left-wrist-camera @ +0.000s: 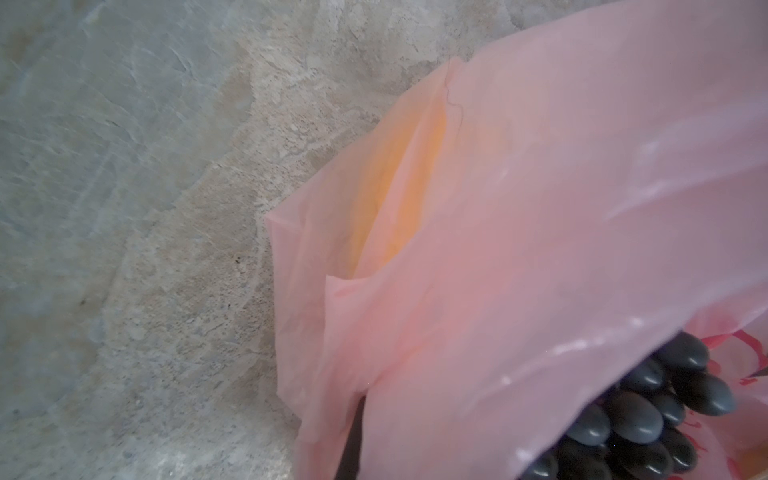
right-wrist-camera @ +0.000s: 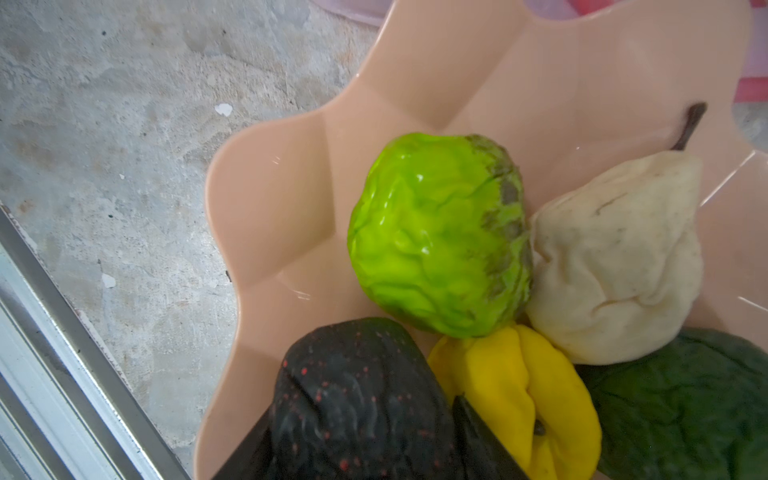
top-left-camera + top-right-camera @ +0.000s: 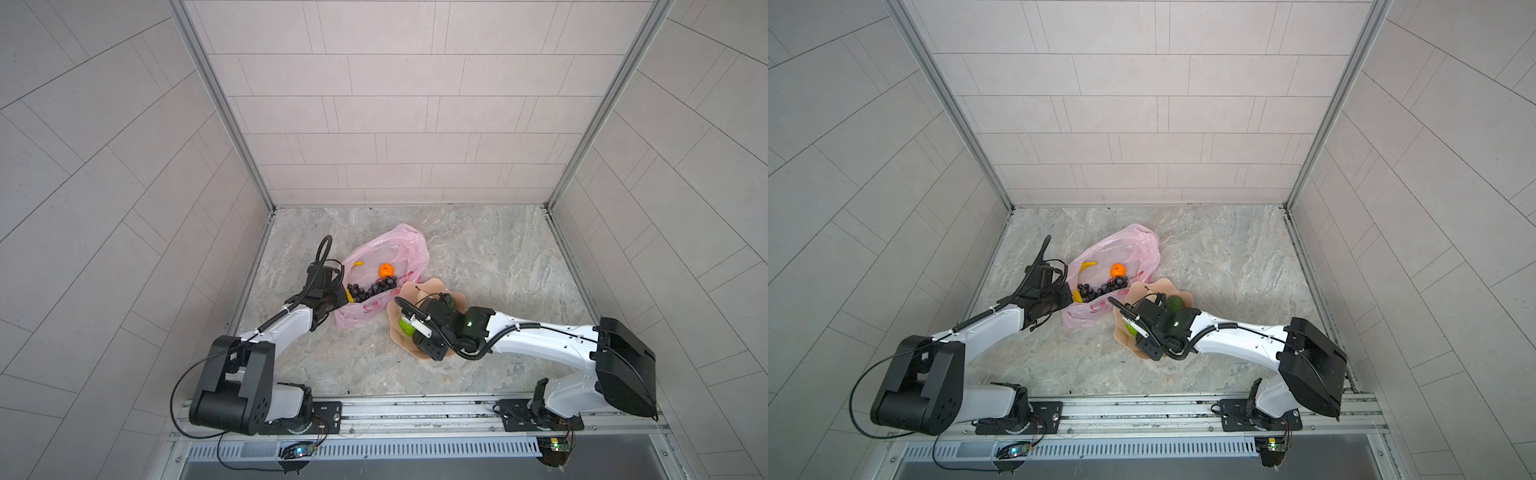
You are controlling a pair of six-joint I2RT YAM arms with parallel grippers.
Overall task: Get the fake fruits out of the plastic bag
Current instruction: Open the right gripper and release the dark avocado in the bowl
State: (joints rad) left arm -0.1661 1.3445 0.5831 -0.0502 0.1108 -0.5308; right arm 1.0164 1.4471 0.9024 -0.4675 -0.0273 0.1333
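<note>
Away from the bowl [image 2: 270,199], our closed left gripper [image 3: 344,293] is clamping the plastic bag [image 3: 399,245]. Our half-spread right gripper [image 2: 361,409] is straddling the bowl's dark avocado [image 2: 353,365]; whether gripping, we cannot tell.

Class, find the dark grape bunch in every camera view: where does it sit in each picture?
In a top view: grape bunch inside the pink plastic bag, below the orange.
In a top view: grape bunch likewise, left of centre.
Left wrist: lower right corner.
Right wrist: not in it.
Shared landmark: the bag, in all four.
</note>
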